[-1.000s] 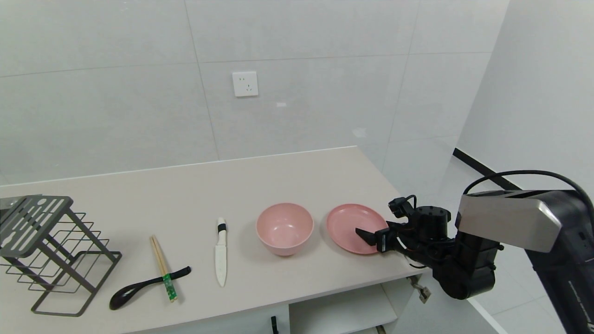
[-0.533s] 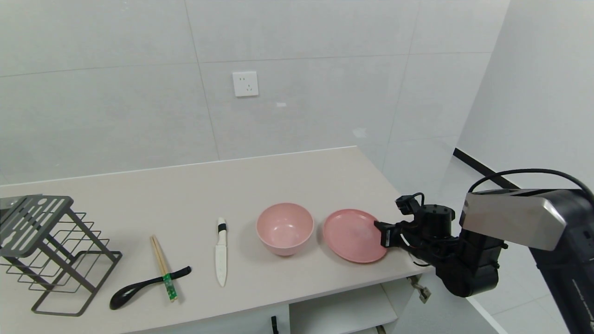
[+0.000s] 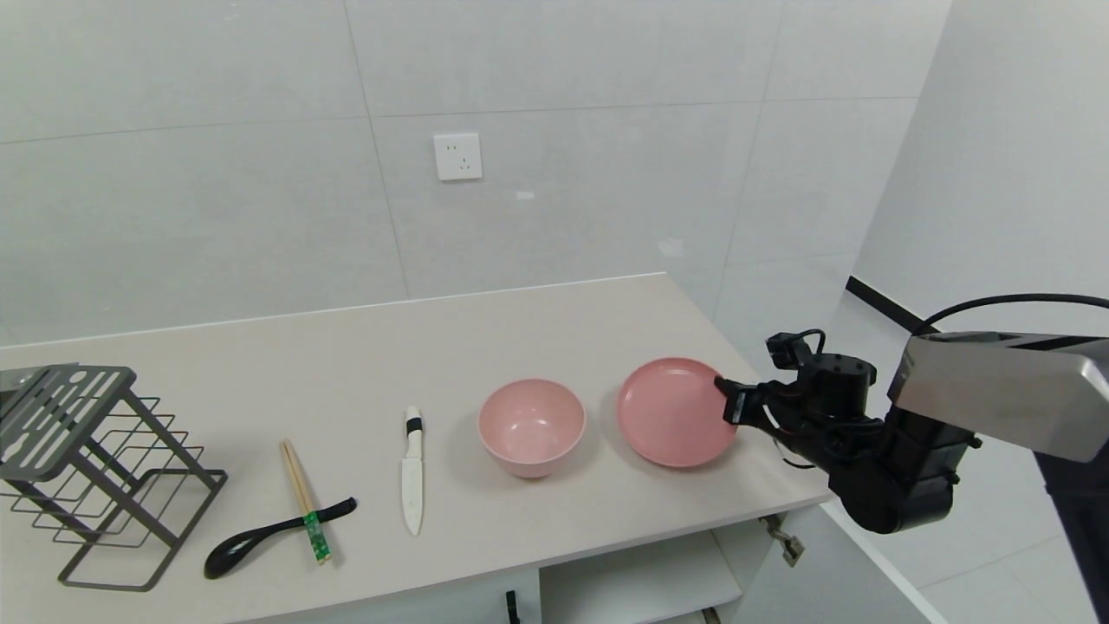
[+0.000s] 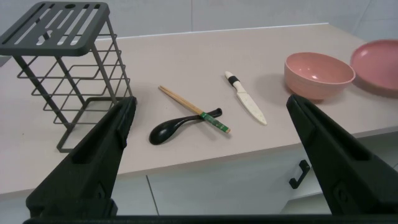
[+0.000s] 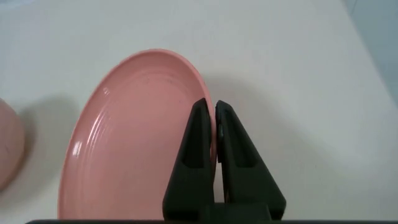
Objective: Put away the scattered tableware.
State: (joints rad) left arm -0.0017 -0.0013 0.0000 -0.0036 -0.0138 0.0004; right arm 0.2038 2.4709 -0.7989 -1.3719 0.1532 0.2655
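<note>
My right gripper [image 3: 726, 400] is shut on the right rim of the pink plate [image 3: 671, 413], which tilts up off the counter near its right end. In the right wrist view the fingers [image 5: 200, 134] pinch the pink plate [image 5: 137, 137] at its edge. A pink bowl [image 3: 531, 426] stands just left of the plate. Further left lie a white knife [image 3: 412, 469], a pair of chopsticks [image 3: 303, 500] and a black spoon [image 3: 275, 536]. My left gripper [image 4: 208, 149] is open, held in front of the counter.
A dark wire rack [image 3: 82, 472] stands at the counter's left end. The counter's front edge [image 3: 606, 542] has an open shelf below it. A tiled wall with a socket [image 3: 457, 156] rises behind the counter.
My right gripper has closed on the plate's rim and lifted it, tilting the plate up and shifting it slightly right and back. The other tableware has stayed put.
</note>
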